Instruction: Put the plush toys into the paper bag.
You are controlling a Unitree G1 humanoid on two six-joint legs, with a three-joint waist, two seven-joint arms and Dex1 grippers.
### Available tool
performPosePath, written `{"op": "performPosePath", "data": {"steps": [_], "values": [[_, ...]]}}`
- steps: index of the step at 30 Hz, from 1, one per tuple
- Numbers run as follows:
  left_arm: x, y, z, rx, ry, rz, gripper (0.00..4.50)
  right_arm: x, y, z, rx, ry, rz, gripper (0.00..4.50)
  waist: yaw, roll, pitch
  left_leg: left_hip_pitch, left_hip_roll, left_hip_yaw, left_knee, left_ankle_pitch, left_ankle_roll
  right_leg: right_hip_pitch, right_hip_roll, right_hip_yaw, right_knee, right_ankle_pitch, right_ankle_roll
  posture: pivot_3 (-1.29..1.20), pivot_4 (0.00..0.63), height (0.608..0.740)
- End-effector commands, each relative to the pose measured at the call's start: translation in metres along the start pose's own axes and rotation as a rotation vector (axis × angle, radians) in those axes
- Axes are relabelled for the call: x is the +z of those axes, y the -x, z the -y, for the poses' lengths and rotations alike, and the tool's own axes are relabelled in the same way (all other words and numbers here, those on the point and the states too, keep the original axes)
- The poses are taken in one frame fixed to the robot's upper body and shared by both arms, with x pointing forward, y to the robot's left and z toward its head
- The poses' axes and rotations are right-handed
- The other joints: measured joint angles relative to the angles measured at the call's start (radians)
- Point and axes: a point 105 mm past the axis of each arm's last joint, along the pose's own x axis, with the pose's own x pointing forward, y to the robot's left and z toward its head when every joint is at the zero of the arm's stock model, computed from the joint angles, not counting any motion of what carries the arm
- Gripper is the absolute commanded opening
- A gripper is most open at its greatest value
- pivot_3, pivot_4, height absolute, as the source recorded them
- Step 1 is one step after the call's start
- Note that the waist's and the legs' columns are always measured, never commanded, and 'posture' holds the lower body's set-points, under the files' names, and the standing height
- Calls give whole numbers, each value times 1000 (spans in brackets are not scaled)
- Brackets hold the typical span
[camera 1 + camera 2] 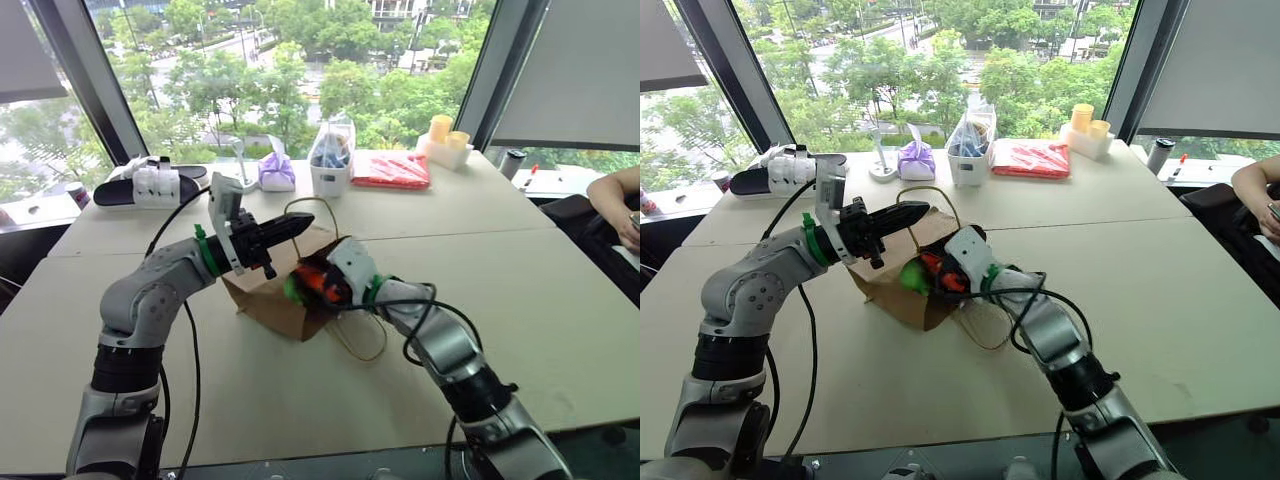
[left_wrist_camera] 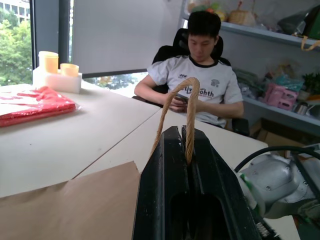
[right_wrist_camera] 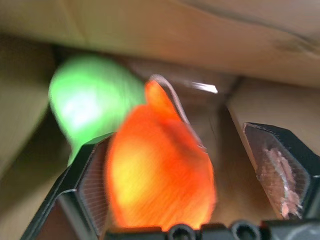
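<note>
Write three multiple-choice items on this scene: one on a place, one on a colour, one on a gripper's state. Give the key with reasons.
1. Where is the red flat packet?
A. at the table's far side
B. inside the paper bag
C. under the right arm

2. What colour is the toy between the right gripper's fingers?
A. purple
B. orange
C. white

3. What does the left gripper hold?
A. nothing
B. green toy
C. cord handle

Key: A, it lies by the window; B, the orange toy sits between open fingers; C, it pinches the paper bag's handle.

Two plush toys — one orange (image 3: pixel 160 170), one green (image 3: pixel 90 102) — one paper bag (image 1: pixel 895 290), one red packet (image 1: pixel 1030 158)
</note>
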Motion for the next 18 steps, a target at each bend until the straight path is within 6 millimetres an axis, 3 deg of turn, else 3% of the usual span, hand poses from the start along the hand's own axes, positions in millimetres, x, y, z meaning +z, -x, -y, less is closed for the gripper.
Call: {"op": "performPosePath", "data": {"steps": [1, 4, 7, 11, 18], "values": [[16, 2, 0, 0, -15, 43, 0, 35, 45, 10, -11, 28, 96, 4434, 2, 0, 0, 0, 0, 0, 0, -1, 1, 0, 0, 0, 0, 0, 0, 0, 150, 740], [16, 1, -1, -5, -14, 38, 0, 18, 73, 11, -24, 5, 22, 4434, 5, 0, 0, 0, 0, 0, 0, -2, 4, 1, 0, 0, -1, 0, 0, 0, 150, 740], [15, 0, -2, -11, -11, 34, 0, -5, 81, 6, -37, -76, -38, 4434, 5, -1, 0, 1, 0, 0, 0, -3, 5, 3, 0, -1, -2, 0, 0, 0, 150, 740], [14, -3, -1, -26, -8, 30, 0, -42, 74, -2, -49, -107, -134, 4434, -1, -1, 0, 1, 0, 2, 1, -3, 6, 3, 0, 0, -1, 0, 0, 0, 150, 740], [14, -4, 1, -34, -13, 28, 0, -74, 52, 1, -112, -161, -180, 4434, 2, -1, 0, 2, 0, 1, 1, -3, 5, 3, 0, 0, -1, 0, 0, 0, 150, 740]]}}
